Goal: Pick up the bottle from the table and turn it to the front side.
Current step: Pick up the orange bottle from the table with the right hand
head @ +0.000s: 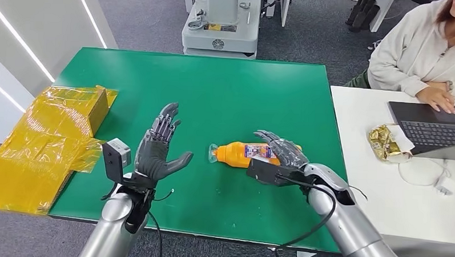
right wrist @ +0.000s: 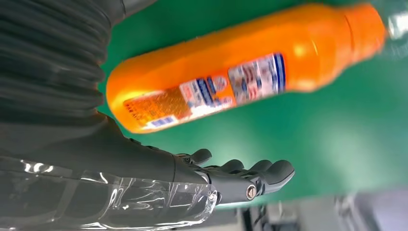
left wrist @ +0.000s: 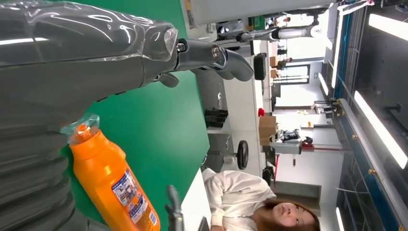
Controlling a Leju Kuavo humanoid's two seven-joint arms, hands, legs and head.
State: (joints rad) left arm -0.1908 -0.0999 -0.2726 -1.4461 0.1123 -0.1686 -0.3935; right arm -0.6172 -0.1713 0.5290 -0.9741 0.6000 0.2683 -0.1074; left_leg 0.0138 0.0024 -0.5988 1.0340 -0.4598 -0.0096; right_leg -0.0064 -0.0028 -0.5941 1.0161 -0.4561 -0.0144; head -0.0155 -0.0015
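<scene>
At the far left, crumpled yellow wrap (head: pixel 39 145) and a box (head: pixel 94 108) lie over the edge of the green counter (head: pixel 215 82), well apart from my work. Next comes my left hand (head: pixel 159 149), raised above the counter with its fingers spread and nothing in it, palm turned toward the middle. Just right of it lies the bottle (head: pixel 244 152): orange, on its side, clear cap pointing at my left hand, label facing partly up. My right hand (head: pixel 278 156) is at the bottle's base end, fingers apart and reaching over its body; from my right wrist I see a gap between the fingers (right wrist: pixel 250 168) and the bottle, so I judge I have not gripped it yet.

So I am at the approach to the grasp. The next move calls for closing my right hand round the bottle's body, lifting it off the counter, then rolling it until the front faces forward; my left hand is near enough to steady the cap end.

Further right stands a white desk (head: pixel 361 167) with a foil packet (head: pixel 387 142), a laptop (head: pixel 431 127) and a seated person (head: pixel 416 49). Nothing blocks the bottle.
</scene>
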